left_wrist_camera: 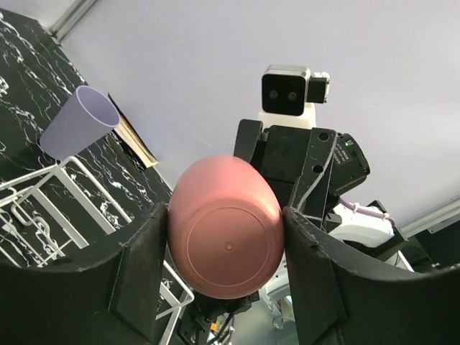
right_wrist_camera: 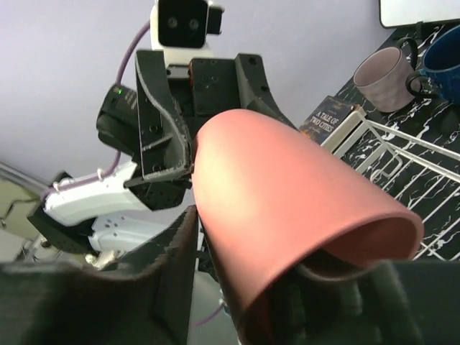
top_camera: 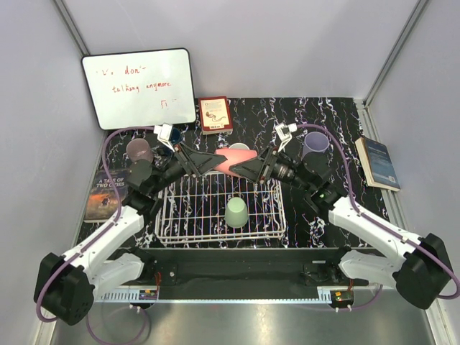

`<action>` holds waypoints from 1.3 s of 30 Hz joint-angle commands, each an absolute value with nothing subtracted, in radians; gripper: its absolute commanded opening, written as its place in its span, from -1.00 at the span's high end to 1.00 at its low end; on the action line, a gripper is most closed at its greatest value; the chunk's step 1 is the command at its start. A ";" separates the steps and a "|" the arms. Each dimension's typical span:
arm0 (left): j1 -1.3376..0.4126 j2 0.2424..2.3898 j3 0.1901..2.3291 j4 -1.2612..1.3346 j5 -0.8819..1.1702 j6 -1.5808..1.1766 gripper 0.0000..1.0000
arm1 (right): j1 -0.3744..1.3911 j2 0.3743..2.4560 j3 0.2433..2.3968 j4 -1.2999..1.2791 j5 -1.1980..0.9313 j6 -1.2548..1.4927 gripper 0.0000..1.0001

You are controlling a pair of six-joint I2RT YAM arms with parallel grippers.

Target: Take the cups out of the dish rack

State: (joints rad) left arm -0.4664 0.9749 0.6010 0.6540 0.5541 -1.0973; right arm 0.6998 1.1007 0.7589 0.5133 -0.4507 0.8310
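A pink cup (top_camera: 233,162) hangs on its side above the far edge of the white wire dish rack (top_camera: 180,215), held by my left gripper. My left gripper (top_camera: 213,162) is shut on its base; the left wrist view shows the fingers pressed on both sides of the cup (left_wrist_camera: 226,237). My right gripper (top_camera: 249,167) is closing on its rim, one finger outside and one inside the cup (right_wrist_camera: 287,201). A light green cup (top_camera: 236,212) stands upside down in the rack. A lavender cup (top_camera: 315,144) stands right of the rack. A mauve cup (top_camera: 139,151) and a dark blue cup (top_camera: 164,149) stand to the left.
A whiteboard (top_camera: 140,88) leans at the back left. A red book (top_camera: 215,115) lies behind the rack, a dark book (top_camera: 104,194) on the left and a blue book (top_camera: 377,162) at the right wall. A pale rim (top_camera: 239,146) shows just behind the pink cup.
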 commanded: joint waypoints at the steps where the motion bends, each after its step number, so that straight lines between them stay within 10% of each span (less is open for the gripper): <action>1: -0.472 0.992 0.617 0.778 0.630 -1.127 1.00 | 0.709 1.115 0.798 0.568 -0.534 0.847 0.43; 4: -0.472 1.000 0.630 0.737 0.644 -1.108 0.94 | 0.709 1.091 0.801 0.494 -0.496 0.813 1.00; 7: -0.472 0.985 0.686 0.554 0.632 -1.010 0.54 | 0.709 1.046 0.818 0.355 -0.427 0.741 1.00; 11: -0.474 0.937 0.774 0.233 0.524 -0.832 -0.78 | 0.710 0.976 0.853 0.122 -0.299 0.643 1.00; 13: -0.474 0.916 0.823 0.114 0.447 -0.784 -0.97 | 0.709 0.936 0.868 0.045 -0.183 0.591 1.00; 22: -0.460 0.860 0.908 -0.400 -0.101 -0.773 -0.98 | 0.690 1.107 1.208 -0.478 0.483 0.445 1.00; 39: -0.462 0.965 0.974 -0.715 -0.230 -0.666 -0.98 | 0.298 1.707 1.749 -0.830 0.446 0.457 1.00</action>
State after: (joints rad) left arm -0.4614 0.9848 0.9627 -0.7136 -0.1833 -0.7025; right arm 0.3077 1.7199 1.6772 -0.7700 0.4282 0.4484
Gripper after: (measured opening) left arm 0.987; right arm 0.189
